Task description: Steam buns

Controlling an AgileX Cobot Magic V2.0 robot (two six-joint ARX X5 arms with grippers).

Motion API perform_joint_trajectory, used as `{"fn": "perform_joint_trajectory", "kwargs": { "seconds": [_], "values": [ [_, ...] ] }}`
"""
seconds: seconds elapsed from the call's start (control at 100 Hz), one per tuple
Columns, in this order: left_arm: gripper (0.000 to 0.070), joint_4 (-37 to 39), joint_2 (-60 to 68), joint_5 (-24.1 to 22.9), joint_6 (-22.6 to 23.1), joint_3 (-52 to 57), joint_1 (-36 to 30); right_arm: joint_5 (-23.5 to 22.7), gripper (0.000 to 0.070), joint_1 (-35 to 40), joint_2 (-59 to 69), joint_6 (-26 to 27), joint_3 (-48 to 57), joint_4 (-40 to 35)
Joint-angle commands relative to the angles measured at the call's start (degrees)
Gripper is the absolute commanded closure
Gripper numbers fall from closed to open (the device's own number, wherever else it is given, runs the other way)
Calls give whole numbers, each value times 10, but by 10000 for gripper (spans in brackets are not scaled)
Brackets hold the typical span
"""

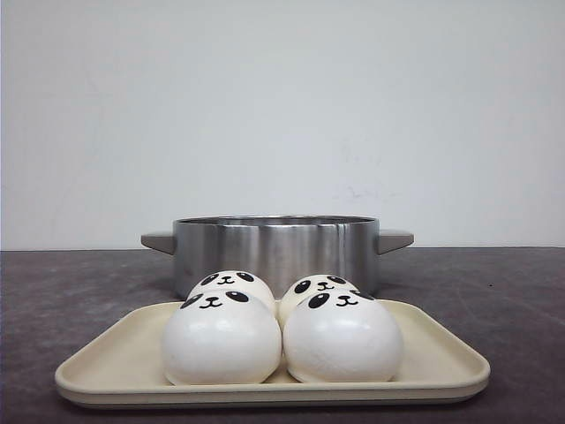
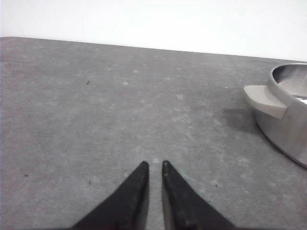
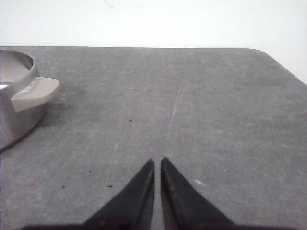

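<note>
Front view is showing four buns [image 1: 281,331] sitting on a cream tray [image 1: 446,367] near the camera, on a dark grey table [image 1: 53,291]. Going from left to right: the front left bun [image 1: 221,338] is touching the front right bun [image 1: 342,338], and behind them two more are peeking out, the back left bun [image 1: 231,283] and the back right bun [image 1: 320,287]. All four panda faces are pointing toward the camera. Behind the tray a steel pot [image 1: 275,249] with grey side handles is standing upright, lid off.

Left wrist view is showing the left gripper [image 2: 154,164] hanging over bare table with its black fingers nearly together, a thin gap between the tips, holding nothing; the pot's handle [image 2: 266,99] is lying well off to one side.

Right wrist view is showing the right gripper [image 3: 158,160] likewise nearly closed and empty over the table, with the pot [image 3: 19,103] off to the side.
</note>
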Motion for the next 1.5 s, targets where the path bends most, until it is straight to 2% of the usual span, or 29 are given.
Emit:
{"fn": "perform_joint_trajectory", "kwargs": {
  "seconds": [0.0, 0.76, 0.86, 0.91, 0.96, 1.05, 1.12, 1.2, 1.31, 1.43, 1.49],
  "values": [
    [700, -3, 0, 2, 10, -10, 0, 0, 683, 0, 1, -3, -2, 7],
    [700, -3, 0, 2, 10, -10, 0, 0, 684, 0, 1, -2, -2, 8],
    [700, -3, 0, 2, 9, -10, 0, -1, 683, 0, 1, 1, -2, 23],
    [700, -3, 0, 3, 8, -10, 0, -2, 683, 0, 1, 18, -2, 40],
    [700, -3, 0, 7, -19, -10, 0, -15, 684, 0, 1, 55, 0, 55],
    [700, -3, 0, 9, -111, -10, 0, -57, 684, 0, 1, 133, 0, 106],
    [700, -5, 0, 10, -163, -9, 0, -101, 691, 0, 1, 191, 0, 159],
    [700, -9, 0, 10, -186, -1, 0, -132, 692, 0, 1, 239, 2, 202],
    [700, -12, 0, 40, -210, 14, 0, -156, 693, 0, 1, 270, 30, 158],
    [699, 4, 0, 47, -257, 48, 0, -166, 694, 0, 3, 263, 97, 78],
    [697, 1, 3, 56, -245, 77, 0, -165, 694, 0, 15, 241, 144, 39]
  ]
}}
